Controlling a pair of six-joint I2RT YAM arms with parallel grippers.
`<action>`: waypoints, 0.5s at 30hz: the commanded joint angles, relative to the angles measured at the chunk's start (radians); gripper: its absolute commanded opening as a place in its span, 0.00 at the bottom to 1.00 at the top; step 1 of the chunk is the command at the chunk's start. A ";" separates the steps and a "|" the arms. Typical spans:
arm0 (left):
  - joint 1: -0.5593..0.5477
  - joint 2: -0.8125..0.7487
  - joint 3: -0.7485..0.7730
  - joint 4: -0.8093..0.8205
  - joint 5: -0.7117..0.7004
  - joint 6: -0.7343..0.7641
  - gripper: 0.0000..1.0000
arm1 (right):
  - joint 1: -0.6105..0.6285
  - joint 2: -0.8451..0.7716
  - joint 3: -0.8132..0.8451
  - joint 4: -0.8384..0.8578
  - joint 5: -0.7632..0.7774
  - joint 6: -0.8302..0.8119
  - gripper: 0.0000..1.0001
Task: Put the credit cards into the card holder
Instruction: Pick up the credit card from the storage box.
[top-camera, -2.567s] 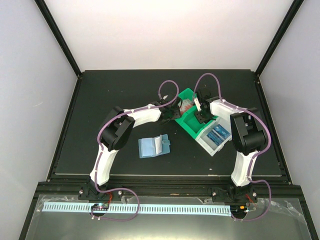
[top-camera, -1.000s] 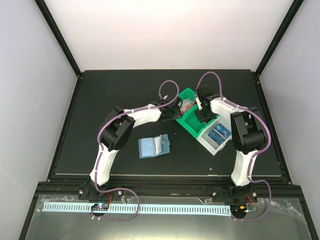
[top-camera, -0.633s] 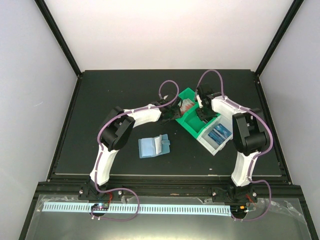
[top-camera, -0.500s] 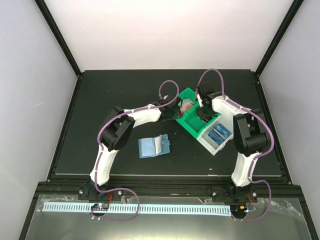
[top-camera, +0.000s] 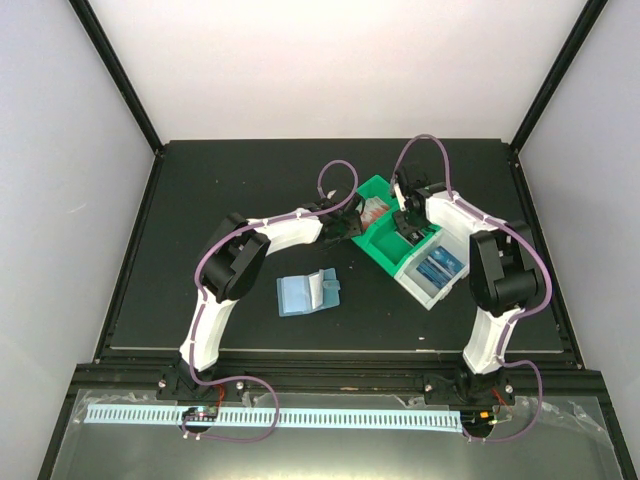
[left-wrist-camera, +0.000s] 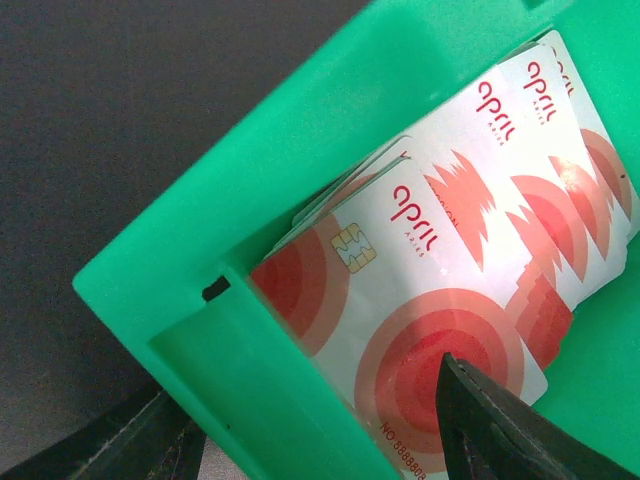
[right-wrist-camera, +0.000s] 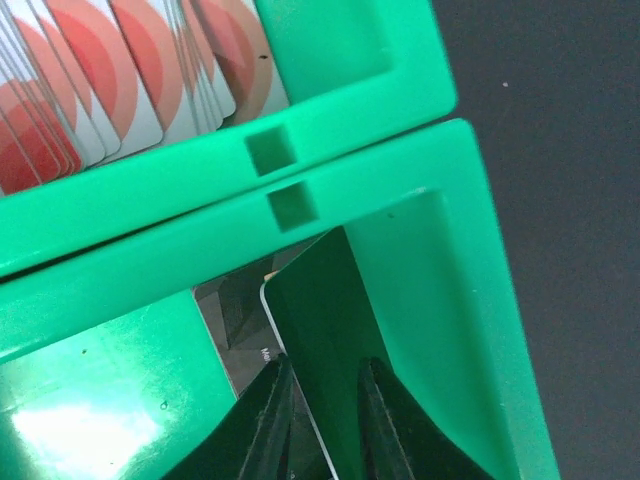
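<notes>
Top external: found card holder lying open on table, well apart from both bins, no card seen in its pockets. Noted blue cards lying in white bin, clear of both grippers.

Right wrist: recorded right gripper down inside green bin, fingers closing toward either face of a dark card standing in the compartment next to the red-and-white cards.

Left wrist: recorded left gripper at that bin's corner, jaws apart, gripping nothing.

Judged task barely begun: first pick in hand, every insertion outstanding.

Against a second ago, noted slight shift of right gripper toward far end of green bin and outward swing of its forearm; no movement of card holder or bins.
</notes>
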 joint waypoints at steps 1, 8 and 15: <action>-0.001 0.027 0.004 -0.047 0.003 0.027 0.62 | -0.020 0.010 -0.013 0.025 0.114 -0.014 0.20; 0.000 0.031 0.006 -0.046 0.006 0.029 0.62 | -0.006 0.049 -0.031 0.044 0.178 -0.071 0.19; 0.000 0.028 0.009 -0.045 0.007 0.034 0.62 | 0.006 0.068 -0.042 0.063 0.225 -0.101 0.18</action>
